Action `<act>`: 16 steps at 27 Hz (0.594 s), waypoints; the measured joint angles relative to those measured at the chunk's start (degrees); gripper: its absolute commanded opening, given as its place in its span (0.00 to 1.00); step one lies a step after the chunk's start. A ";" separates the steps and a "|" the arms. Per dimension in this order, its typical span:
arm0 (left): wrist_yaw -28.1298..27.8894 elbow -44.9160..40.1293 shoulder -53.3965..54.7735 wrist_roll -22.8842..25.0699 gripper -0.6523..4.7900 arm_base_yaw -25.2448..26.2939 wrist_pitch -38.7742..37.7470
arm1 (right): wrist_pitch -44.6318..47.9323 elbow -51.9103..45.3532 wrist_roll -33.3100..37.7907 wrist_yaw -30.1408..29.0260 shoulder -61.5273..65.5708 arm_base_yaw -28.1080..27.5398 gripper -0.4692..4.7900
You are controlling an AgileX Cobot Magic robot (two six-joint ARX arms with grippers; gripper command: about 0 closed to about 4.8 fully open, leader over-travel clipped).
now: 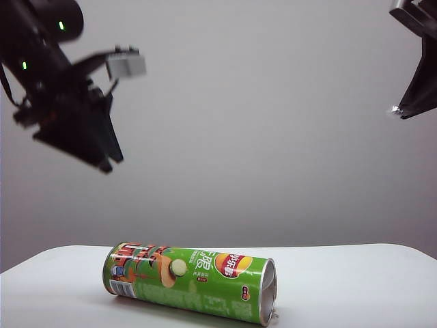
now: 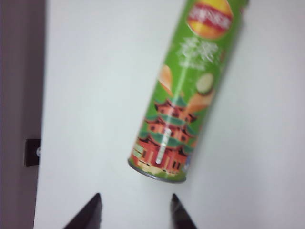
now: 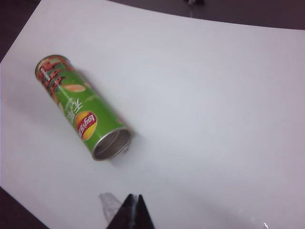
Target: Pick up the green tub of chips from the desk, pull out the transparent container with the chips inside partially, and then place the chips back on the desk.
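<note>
The green tub of chips (image 1: 191,283) lies on its side on the white desk (image 1: 341,287), silver open mouth toward the right. The transparent container and the chips do not show. My left gripper (image 1: 113,162) hangs high above the tub's left end. In the left wrist view it (image 2: 136,198) is open and empty, just short of the tub's closed end (image 2: 190,95). My right gripper (image 1: 404,113) hangs high at the upper right. In the right wrist view it (image 3: 135,196) is shut on a scrap of clear film, apart from the tub (image 3: 83,107), whose mouth (image 3: 112,143) faces it.
The desk's edge (image 2: 45,95) runs beside the left gripper, with dark floor and a small black fitting (image 2: 32,151) beyond it. A scrap of clear film (image 3: 109,205) clings by the right fingertips. A plain grey wall (image 1: 259,137) stands behind the desk.
</note>
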 measured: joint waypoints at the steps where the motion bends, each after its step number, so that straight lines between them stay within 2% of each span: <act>1: -0.90 0.00 0.72 1.16 0.47 -0.52 -0.04 | -0.37 0.00 -0.59 -0.04 0.13 0.00 0.07; 2: -1.57 0.00 1.42 2.21 0.50 -1.09 -0.24 | -0.81 0.00 -1.31 -0.11 0.24 0.02 0.07; 3: -1.84 0.00 1.77 3.28 0.58 -1.53 -0.42 | -1.07 0.00 -1.62 -0.26 0.33 0.02 0.07; 6: -5.84 0.11 2.91 7.74 0.93 -4.31 -0.17 | -1.16 0.00 -1.97 -0.87 0.50 0.02 0.09; 7: -8.28 0.11 3.30 8.98 1.00 -5.31 0.09 | -1.16 0.00 -2.12 -1.36 0.59 0.04 0.13; 10: -17.62 0.11 4.04 12.59 1.00 -9.16 1.16 | -1.16 0.02 -3.52 -3.15 1.66 0.39 0.16; 14: -16.31 2.21 5.44 11.32 1.00 -11.63 0.92 | -1.07 0.04 -5.01 -3.67 3.19 2.82 0.18; 16: -16.17 5.68 8.35 9.07 1.00 -12.61 -0.74 | -1.11 0.02 -5.40 -3.91 4.90 5.20 0.18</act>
